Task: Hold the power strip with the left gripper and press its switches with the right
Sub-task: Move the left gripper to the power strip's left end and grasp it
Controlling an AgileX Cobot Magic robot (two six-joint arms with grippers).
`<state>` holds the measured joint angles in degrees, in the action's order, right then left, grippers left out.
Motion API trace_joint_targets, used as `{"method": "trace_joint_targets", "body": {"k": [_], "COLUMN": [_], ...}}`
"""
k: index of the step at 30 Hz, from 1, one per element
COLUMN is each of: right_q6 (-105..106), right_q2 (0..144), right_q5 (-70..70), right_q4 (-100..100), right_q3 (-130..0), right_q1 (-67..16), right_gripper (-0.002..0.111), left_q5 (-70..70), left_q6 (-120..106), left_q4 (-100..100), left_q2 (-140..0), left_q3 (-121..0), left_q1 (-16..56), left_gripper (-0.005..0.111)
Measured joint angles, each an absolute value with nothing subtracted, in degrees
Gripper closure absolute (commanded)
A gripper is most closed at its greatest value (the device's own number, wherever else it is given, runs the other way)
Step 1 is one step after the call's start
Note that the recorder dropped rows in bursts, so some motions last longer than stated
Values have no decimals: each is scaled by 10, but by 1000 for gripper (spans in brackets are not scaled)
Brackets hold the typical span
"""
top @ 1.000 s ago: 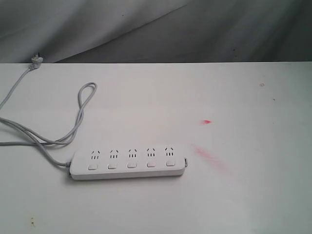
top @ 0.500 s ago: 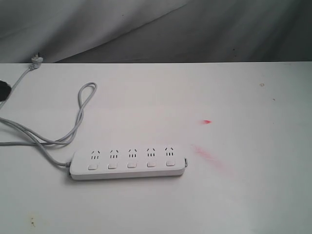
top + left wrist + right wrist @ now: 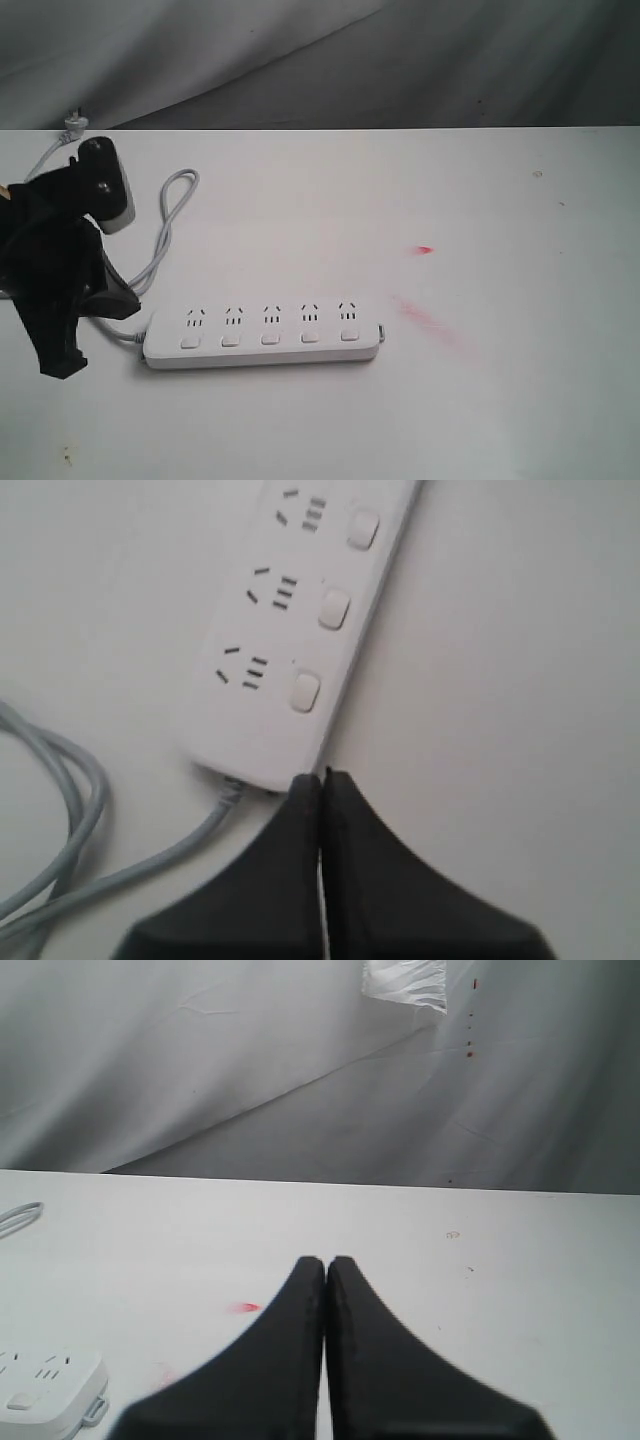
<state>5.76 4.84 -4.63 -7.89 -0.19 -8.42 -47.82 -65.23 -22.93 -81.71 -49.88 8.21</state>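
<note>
Currently the left end effector [image 3: 322,779] is closed and empty by the power strip [image 3: 265,725]; left unopened, the strip could be shoved aside.

The light is soft and even: the white table [image 3: 480,400] is bright, the grey cloth [image 3: 300,60] behind it is dimmer, and the power strip [image 3: 262,335] throws only a thin shadow along its near edge. In the wrist views the left gripper [image 3: 320,776] and the right gripper [image 3: 325,1260] are dark and out of focus; the left wrist picture is slightly soft overall.
</note>
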Motion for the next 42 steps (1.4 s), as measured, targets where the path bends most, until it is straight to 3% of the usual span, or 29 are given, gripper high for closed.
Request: {"method": "trace_joint_targets", "body": {"k": [14,18,24,27,42], "right_q6": [58,58,58,58,58], "right_q2": [48,48,48,48,48], "right_q5": [-46,-46,-46,-46,-47], "right_q4": [-79,-79,-79,-79,-79], "right_q3": [-2,-2,-2,-2,-2], "right_q1": [-84,-84,-84,-84,-84], "right_gripper": [108,108,108,108,108], "left_q5": [-398,-399,-406,-405,-385], "left_q6": [-677,-679,-703,-717,-828], "left_q4": [-142,-142,-152,-164,-253], "left_q2": [-878,-878,-878,-878,-917], "left_q3": [-499,-499,-499,-499,-500], "left_q1": [81,81,81,81,80], "left_gripper": [103,83,34,23,22]}}
